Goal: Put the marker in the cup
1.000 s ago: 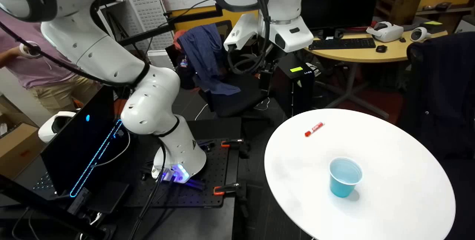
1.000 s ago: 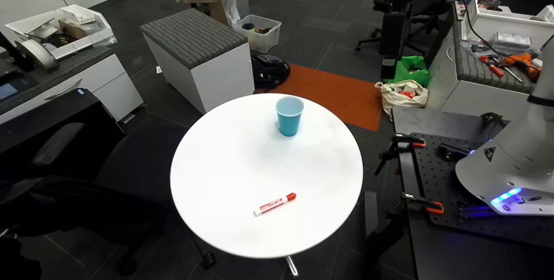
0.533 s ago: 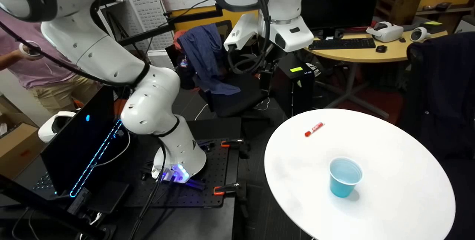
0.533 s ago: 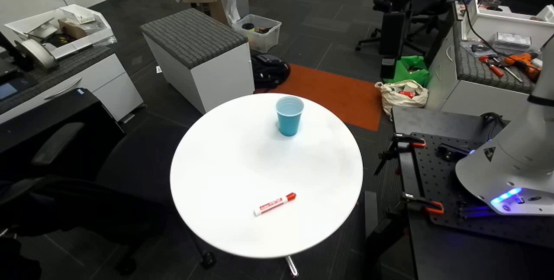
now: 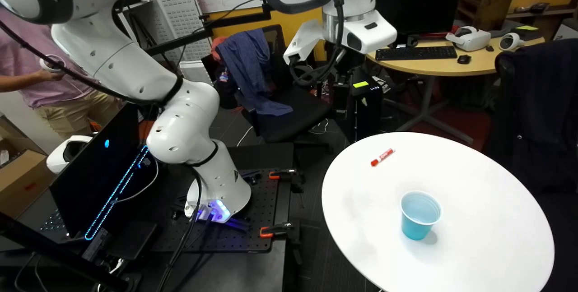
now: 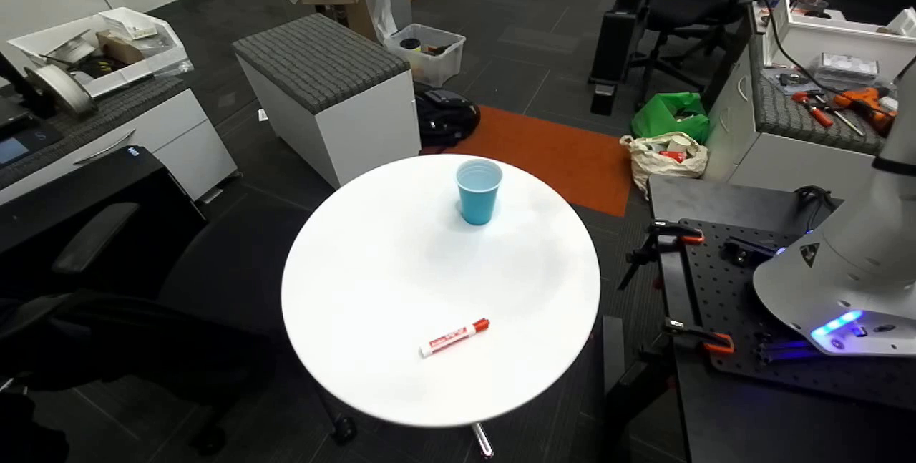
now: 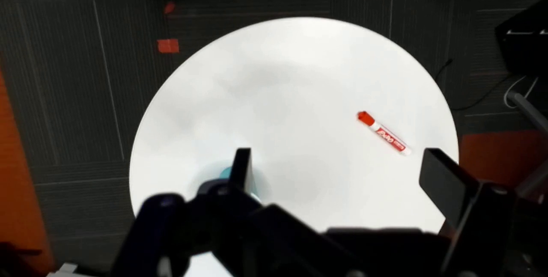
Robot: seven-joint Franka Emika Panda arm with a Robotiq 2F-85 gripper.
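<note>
The red and white marker (image 5: 383, 157) lies flat on the round white table (image 5: 487, 183); it also shows in an exterior view (image 6: 455, 338). The turquoise cup (image 5: 417, 226) stands upright on the same table, apart from the marker, and shows in an exterior view (image 6: 478, 202). In the wrist view my gripper (image 7: 337, 157) is open and empty, high above the table. There the marker (image 7: 384, 133) lies beyond the fingertips, nearer the right finger. The cup (image 7: 224, 173) is mostly hidden behind the left finger. In an exterior view the gripper (image 6: 608, 62) is a dark shape.
The robot stands on a black bench (image 5: 266, 265) with orange-tipped clamps (image 5: 276, 230) at its edge, beside the table. A chair with a blue cloth (image 5: 253, 71) and a wooden desk with a monitor (image 5: 413, 5) stand behind. A grey-topped cabinet (image 6: 322, 62) stands near the table.
The arm's wrist and gripper have shifted toward the table's side, rightward in an exterior view and leftward and slightly up in an exterior view. Marker and cup have not moved.
</note>
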